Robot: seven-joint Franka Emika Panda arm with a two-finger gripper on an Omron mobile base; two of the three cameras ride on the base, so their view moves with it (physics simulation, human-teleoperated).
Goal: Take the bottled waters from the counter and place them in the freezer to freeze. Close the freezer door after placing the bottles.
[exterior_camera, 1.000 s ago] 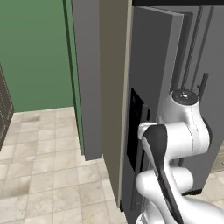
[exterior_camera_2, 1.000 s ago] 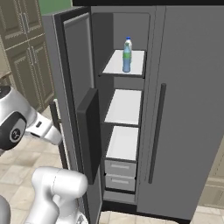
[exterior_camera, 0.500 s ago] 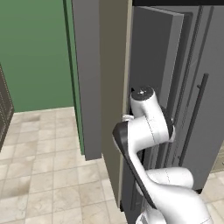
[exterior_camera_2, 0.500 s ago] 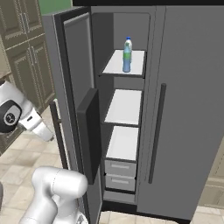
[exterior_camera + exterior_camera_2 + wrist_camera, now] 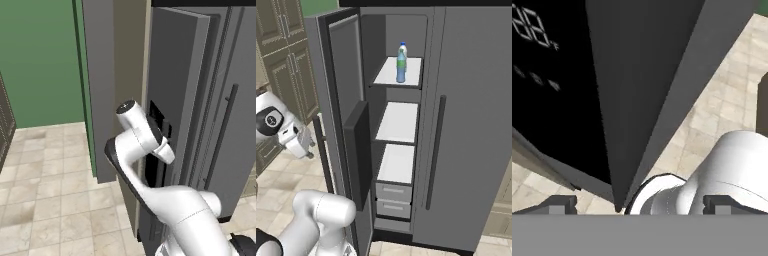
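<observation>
Both bottled waters [image 5: 401, 64] stand upright on the top white shelf of the open freezer [image 5: 398, 122]: the blue-tinted, green-capped one in front, the whitish, blue-capped one behind it. The freezer door [image 5: 343, 90] is swung wide open to the left. My gripper [image 5: 307, 149] hangs open and empty on the door's outer side, close to its long dark bar handle [image 5: 324, 157]. From the left, the gripper [image 5: 169, 156] sits against the black dispenser panel [image 5: 157, 120]. The hand view has the panel [image 5: 557, 90] and the door's grey edge [image 5: 657, 75] just ahead of the fingertips [image 5: 559, 202]. The counter is out of view.
The plain grey refrigerator door [image 5: 466, 125] beside the freezer is closed. Dark panelled cabinets [image 5: 286, 55] stand left of the open door. A green wall [image 5: 40, 60] and tan tiled floor [image 5: 45, 200] lie to the left. Two grey drawers [image 5: 393, 200] sit under the shelves.
The arm has swung left, around to the outer face of the open door, bringing the open hand down beside the handle and dispenser panel. Door and bottles have not moved.
</observation>
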